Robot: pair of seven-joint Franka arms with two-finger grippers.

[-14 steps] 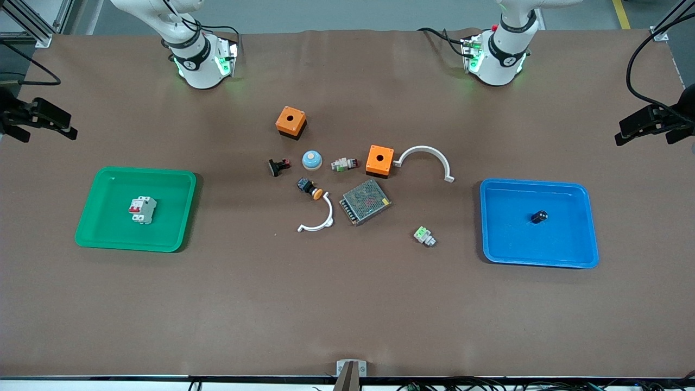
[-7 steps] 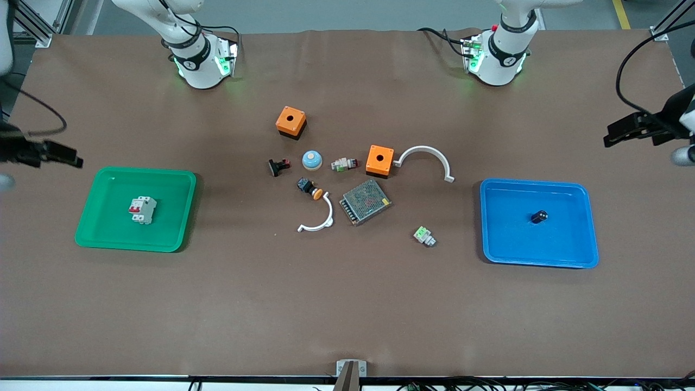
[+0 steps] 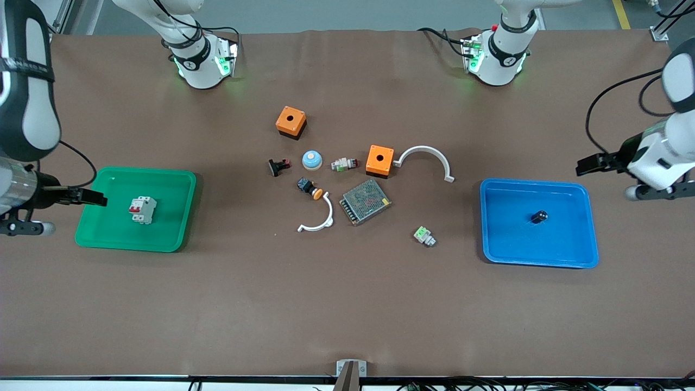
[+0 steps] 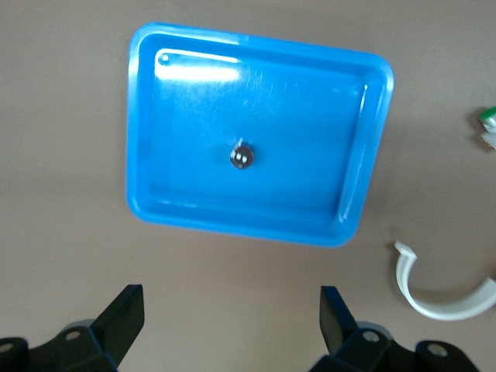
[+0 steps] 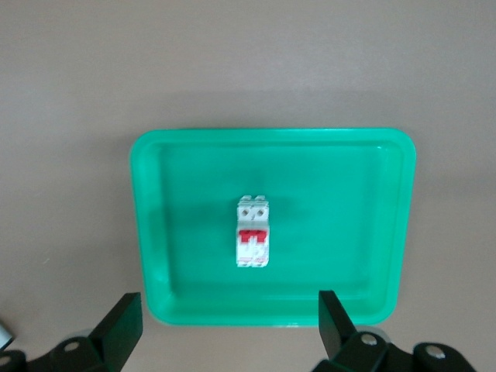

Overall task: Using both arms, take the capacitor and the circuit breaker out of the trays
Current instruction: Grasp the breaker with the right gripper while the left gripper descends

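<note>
Your inventory, as it stood:
- Circuit breaker (image 3: 143, 209) — lay mid green tray (image 3: 98, 239), toward right arm's end of table.
- Capacitor (image 3: 539, 216) — lay mid blue tray (image 3: 589, 255), toward left arm's end.
- Right gripper (image 5: 225, 329) — jaws spread wide, nothing held; hung over green tray's outer edge, at 9 o'clock of breaker.
- Left gripper (image 4: 232, 322) — jaws spread wide, nothing held; hung over bare table (image 3: 347, 315) off blue tray, at 2 o'clock of capacitor.

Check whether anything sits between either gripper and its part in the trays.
Nothing visible does. The circuit breaker lies alone in the green tray under the open right gripper; the capacitor lies alone in the blue tray under the open left gripper.
</note>
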